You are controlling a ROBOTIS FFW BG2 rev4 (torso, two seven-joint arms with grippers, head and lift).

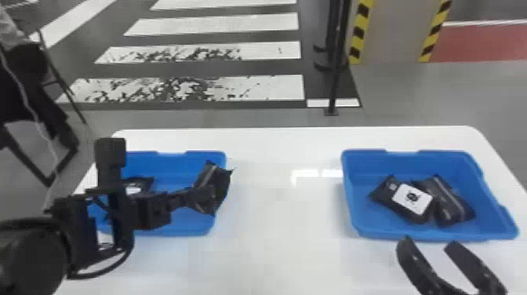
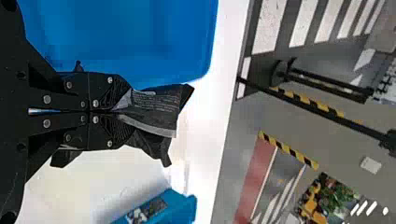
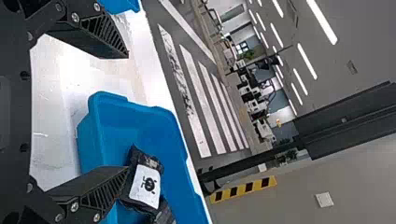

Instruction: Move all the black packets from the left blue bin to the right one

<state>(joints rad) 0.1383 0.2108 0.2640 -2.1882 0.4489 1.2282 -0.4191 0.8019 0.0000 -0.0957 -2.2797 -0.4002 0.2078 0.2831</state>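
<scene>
My left gripper (image 1: 196, 198) is at the right wall of the left blue bin (image 1: 188, 228), shut on a black packet (image 1: 213, 186). Another black packet (image 1: 141, 183) lies in that bin, partly behind the arm. In the left wrist view the left gripper (image 2: 122, 112) pinches the crumpled packet (image 2: 156, 109). Two black packets, one with a white label (image 1: 411, 199) and one beside it (image 1: 451, 202), lie in the right blue bin (image 1: 486, 231). My right gripper (image 1: 429, 243) stands open near that bin's front edge; the right wrist view shows the gripper (image 3: 128, 112) with its fingers wide apart.
Both bins stand on a white table (image 1: 274, 219), with a wide stretch of tabletop between them. Beyond the table's far edge are a black post (image 1: 335, 78) and, at the left, a dark chair (image 1: 35, 86).
</scene>
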